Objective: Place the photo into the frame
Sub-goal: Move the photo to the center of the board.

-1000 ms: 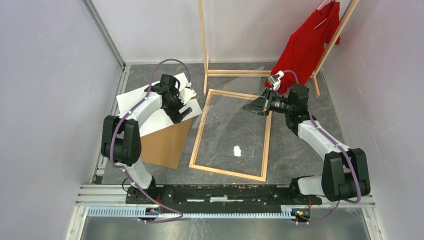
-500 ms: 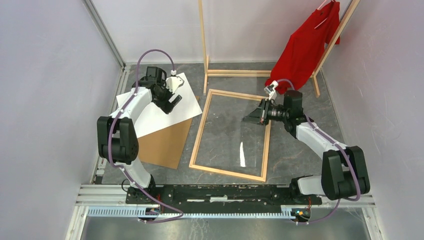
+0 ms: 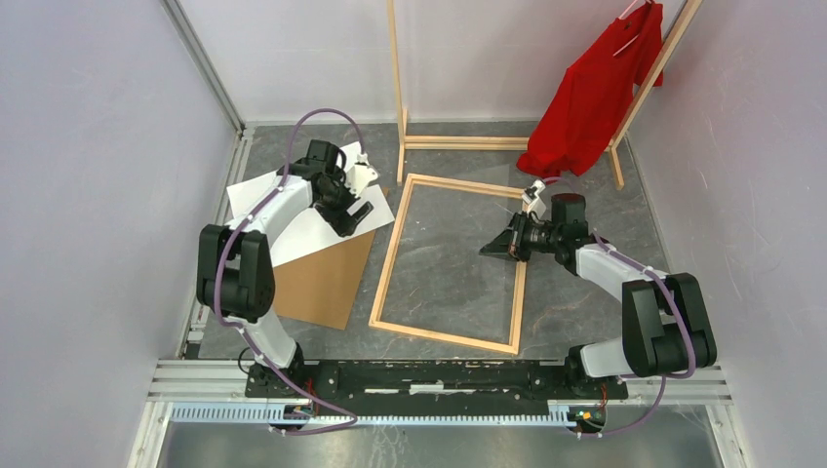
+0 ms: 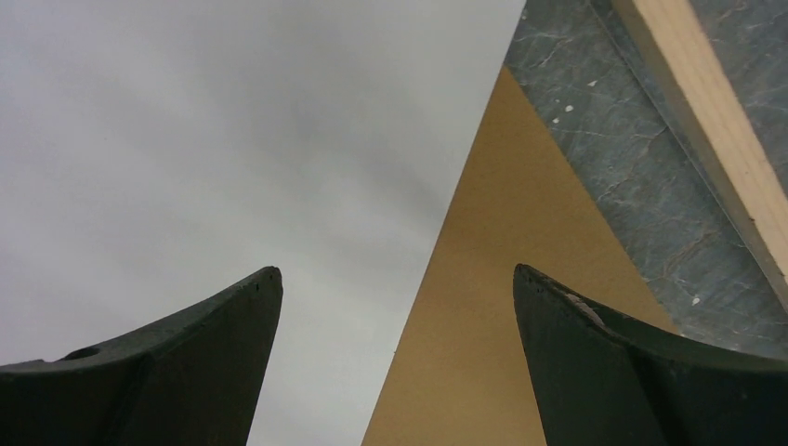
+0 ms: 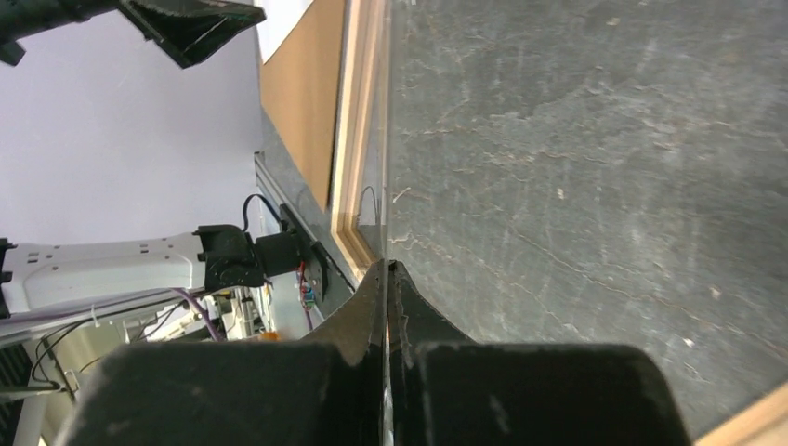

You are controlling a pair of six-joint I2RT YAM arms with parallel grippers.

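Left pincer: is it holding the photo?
No, the left pincer is open over the photo, gripping nothing.

White arms, black joints — purple cables

The desk is dark grey and marbled. A brown cardboard backing board lies flat near its left edge, toward the near-left corner. A tall clothes rack of light wood stands along the far edge. A red shirt hangs from it at the far-right corner. A clear pane shows edge-on in the right wrist view.
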